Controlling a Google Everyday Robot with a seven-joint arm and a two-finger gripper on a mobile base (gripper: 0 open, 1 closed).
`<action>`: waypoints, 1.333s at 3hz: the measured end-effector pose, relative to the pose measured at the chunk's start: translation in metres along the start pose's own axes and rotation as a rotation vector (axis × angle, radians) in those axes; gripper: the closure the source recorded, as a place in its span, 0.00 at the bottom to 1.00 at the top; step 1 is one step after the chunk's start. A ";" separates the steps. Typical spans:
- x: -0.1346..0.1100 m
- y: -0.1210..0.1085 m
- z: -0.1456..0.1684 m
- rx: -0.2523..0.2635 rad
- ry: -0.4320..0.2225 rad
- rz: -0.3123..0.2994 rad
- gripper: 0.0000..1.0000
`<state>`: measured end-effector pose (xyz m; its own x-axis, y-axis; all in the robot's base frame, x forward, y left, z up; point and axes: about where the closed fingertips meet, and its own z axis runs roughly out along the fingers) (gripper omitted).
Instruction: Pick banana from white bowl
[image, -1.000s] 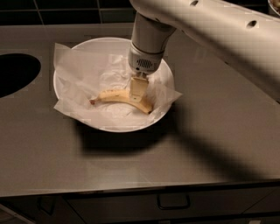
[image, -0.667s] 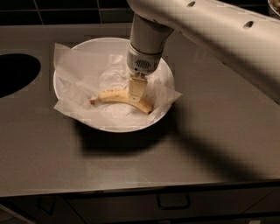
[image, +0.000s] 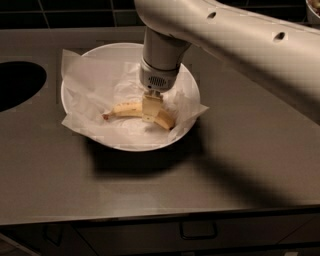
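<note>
Curved speckled banana (image: 125, 108) on crinkled paper (image: 90, 75) in smooth round bowl (image: 131, 148) — gripper (image: 151, 115) over its middle, closure cannot be told; grey table (image: 240, 165).

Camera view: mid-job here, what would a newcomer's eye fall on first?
The big white arm sweeps in from the upper right, with its pincer down on the middle of the banana. Next comes the white bowl, left of centre on the grey counter, lined with crinkled paper, with the banana lying inside it. A dark round hole sits at the counter's left edge.
</note>
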<state>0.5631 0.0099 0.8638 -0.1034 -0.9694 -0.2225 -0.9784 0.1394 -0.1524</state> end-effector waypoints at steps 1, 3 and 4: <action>0.001 0.000 0.006 0.006 0.005 0.005 0.36; 0.006 0.002 0.014 0.007 0.004 0.019 0.47; 0.008 0.007 0.017 0.007 0.003 0.024 0.61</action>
<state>0.5588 0.0065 0.8447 -0.1275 -0.9664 -0.2233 -0.9745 0.1641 -0.1534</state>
